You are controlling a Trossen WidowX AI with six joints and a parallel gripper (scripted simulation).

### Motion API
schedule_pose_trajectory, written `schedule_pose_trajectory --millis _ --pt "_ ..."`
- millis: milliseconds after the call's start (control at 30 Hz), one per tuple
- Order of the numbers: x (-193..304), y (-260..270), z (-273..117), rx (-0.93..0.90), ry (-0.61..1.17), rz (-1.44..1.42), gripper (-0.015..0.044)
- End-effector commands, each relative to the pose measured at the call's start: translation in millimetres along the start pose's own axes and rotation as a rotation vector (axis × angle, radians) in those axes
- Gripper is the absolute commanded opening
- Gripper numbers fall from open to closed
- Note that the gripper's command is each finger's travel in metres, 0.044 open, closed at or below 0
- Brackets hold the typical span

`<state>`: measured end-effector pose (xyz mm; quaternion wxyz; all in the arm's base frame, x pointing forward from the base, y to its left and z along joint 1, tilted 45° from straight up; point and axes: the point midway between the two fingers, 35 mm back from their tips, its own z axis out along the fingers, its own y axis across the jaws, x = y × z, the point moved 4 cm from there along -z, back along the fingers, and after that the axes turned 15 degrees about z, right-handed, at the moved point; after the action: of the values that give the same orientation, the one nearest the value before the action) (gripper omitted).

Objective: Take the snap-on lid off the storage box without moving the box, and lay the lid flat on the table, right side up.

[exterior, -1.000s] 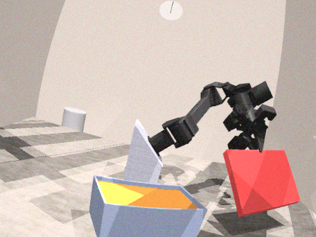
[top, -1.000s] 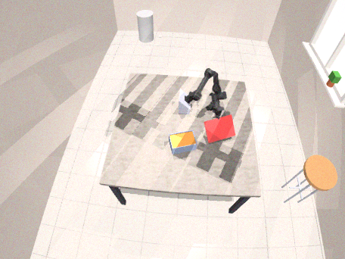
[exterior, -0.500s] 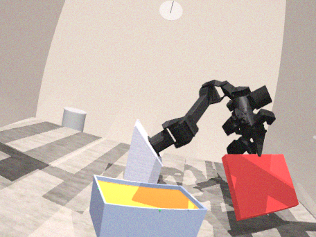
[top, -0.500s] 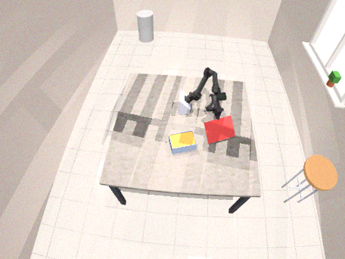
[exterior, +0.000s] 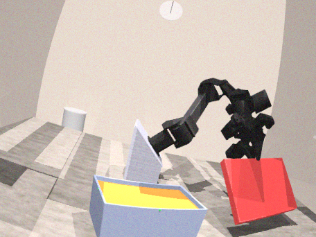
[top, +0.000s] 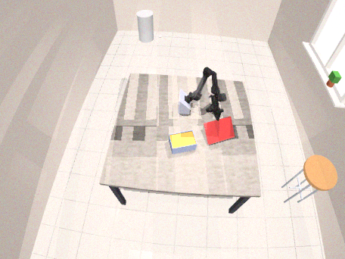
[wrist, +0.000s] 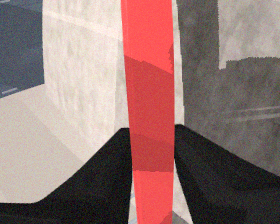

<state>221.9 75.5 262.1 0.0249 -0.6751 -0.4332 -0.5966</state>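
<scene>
The red lid (top: 219, 131) (exterior: 249, 188) (wrist: 150, 90) is off the box, to its right in the top and exterior views. My gripper (top: 217, 118) (exterior: 258, 159) (wrist: 150, 135) is shut on the lid's edge nearest the arm. The lid hangs steeply tilted from the fingers, its broad face toward the exterior camera. Its lower edge appears a little above the table (top: 144, 163), with a dark shadow below. The blue storage box (top: 184, 149) (exterior: 149, 222) stands upright and open on the table, its inside yellow and orange. The lid and box do not touch.
The arm's pale wedge-shaped base (top: 184, 108) (exterior: 142, 163) stands behind the box. A grey-white cylinder (top: 145, 25) (exterior: 73, 118) stands beyond the table. An orange-topped stool (top: 320, 172) stands off the table's right side. Striped shadows cross the table top.
</scene>
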Motion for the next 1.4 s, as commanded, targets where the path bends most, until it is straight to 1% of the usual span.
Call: schedule_pose_trajectory --millis 0,1367 --pt "1 -1 1 -0.015 0.003 0.0 0.0" --pt "-6 -25 22 -0.016 0.005 0.001 0.0"
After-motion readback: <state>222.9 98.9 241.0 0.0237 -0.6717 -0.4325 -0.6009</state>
